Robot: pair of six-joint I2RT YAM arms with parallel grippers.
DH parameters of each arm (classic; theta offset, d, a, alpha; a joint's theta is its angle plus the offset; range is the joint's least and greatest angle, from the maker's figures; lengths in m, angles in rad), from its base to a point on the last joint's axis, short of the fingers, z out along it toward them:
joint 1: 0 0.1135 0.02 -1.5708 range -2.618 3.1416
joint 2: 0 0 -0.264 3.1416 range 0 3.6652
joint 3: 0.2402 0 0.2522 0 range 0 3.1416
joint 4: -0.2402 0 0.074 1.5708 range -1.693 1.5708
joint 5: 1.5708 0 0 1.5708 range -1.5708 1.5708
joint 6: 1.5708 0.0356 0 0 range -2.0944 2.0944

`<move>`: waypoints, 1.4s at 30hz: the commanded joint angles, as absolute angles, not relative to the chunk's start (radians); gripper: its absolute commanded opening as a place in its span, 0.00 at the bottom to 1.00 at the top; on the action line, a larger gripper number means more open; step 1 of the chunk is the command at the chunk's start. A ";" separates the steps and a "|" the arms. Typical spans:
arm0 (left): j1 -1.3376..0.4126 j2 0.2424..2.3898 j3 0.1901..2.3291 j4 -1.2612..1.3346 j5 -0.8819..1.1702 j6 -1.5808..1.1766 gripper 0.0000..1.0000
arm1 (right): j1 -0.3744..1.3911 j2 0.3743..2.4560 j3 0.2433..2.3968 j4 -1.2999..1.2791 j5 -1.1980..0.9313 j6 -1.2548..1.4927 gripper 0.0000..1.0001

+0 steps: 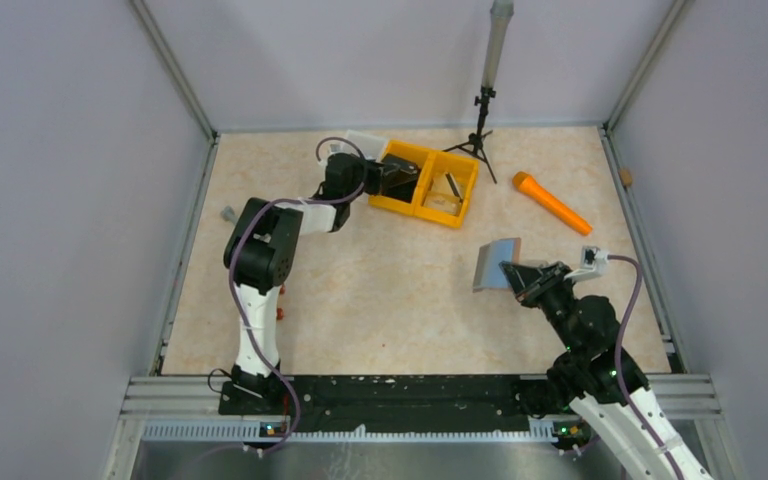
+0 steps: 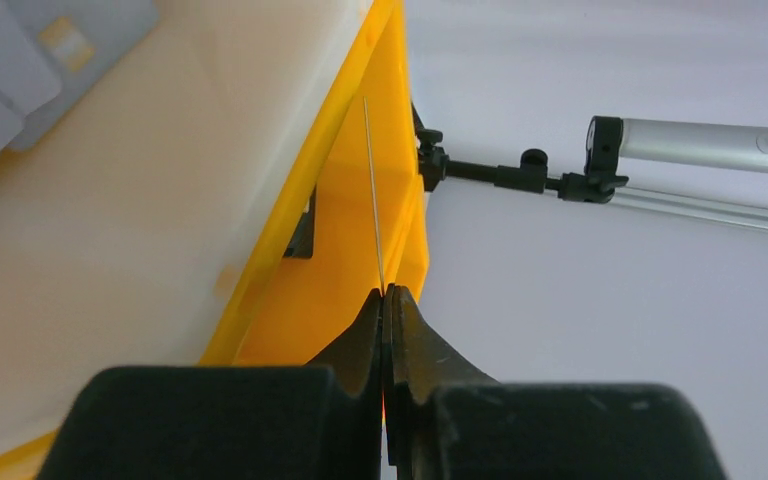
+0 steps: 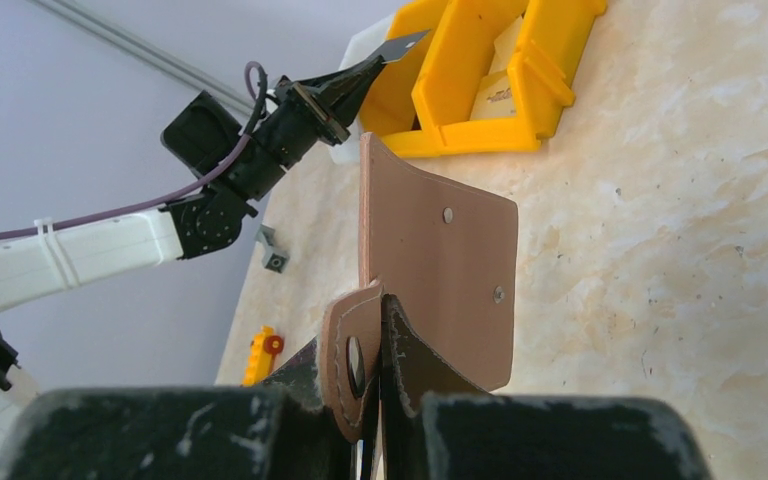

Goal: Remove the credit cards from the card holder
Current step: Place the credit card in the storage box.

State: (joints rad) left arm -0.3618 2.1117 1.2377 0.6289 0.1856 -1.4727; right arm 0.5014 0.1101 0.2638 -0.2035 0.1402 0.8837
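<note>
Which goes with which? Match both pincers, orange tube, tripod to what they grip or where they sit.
1 left pincer
2 right pincer
3 orange tube
4 tripod

a lying on the table, right side
b shut on the card holder
c standing at the far edge
d shut on a card at the yellow bins

Pairs: 1-d, 2-b, 3-a, 4-c

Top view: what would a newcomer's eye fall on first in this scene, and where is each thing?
The bright yellow bins at the table's far middle stand out, with the left gripper over their left end pinching a thin card. Nearer on the right, the right gripper holds the holder upright by its tab. An orange stick lies at the far right.
</note>
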 commanded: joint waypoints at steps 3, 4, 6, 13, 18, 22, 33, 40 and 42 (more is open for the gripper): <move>-0.366 2.160 1.378 0.567 0.161 -1.457 0.00 | 0.497 0.088 0.301 -0.155 0.141 0.889 0.00; -0.366 2.162 1.368 0.575 0.151 -1.469 0.04 | 0.497 0.088 0.301 -0.155 0.141 0.891 0.00; -0.367 2.169 1.350 0.600 0.142 -1.492 0.14 | 0.498 0.083 0.300 -0.157 0.144 0.897 0.00; -0.369 2.140 1.311 0.593 0.173 -1.473 0.31 | 0.497 0.081 0.297 -0.157 0.141 0.912 0.00; -0.371 2.039 1.236 0.576 0.160 -1.397 0.31 | 0.497 0.081 0.288 -0.152 0.137 0.919 0.00; -0.370 1.976 1.260 0.469 0.219 -1.234 0.30 | 0.498 0.086 0.279 -0.135 0.127 0.925 0.00; -0.378 1.952 1.514 -0.135 0.260 -0.726 0.33 | 0.498 0.089 0.294 -0.168 0.113 0.903 0.00; -0.385 2.193 1.914 -0.410 0.259 -0.563 0.09 | 0.497 0.088 0.304 -0.174 0.110 0.902 0.00; -0.387 2.265 2.021 -0.462 0.286 -0.543 0.00 | 0.497 0.088 0.311 -0.181 0.116 0.895 0.00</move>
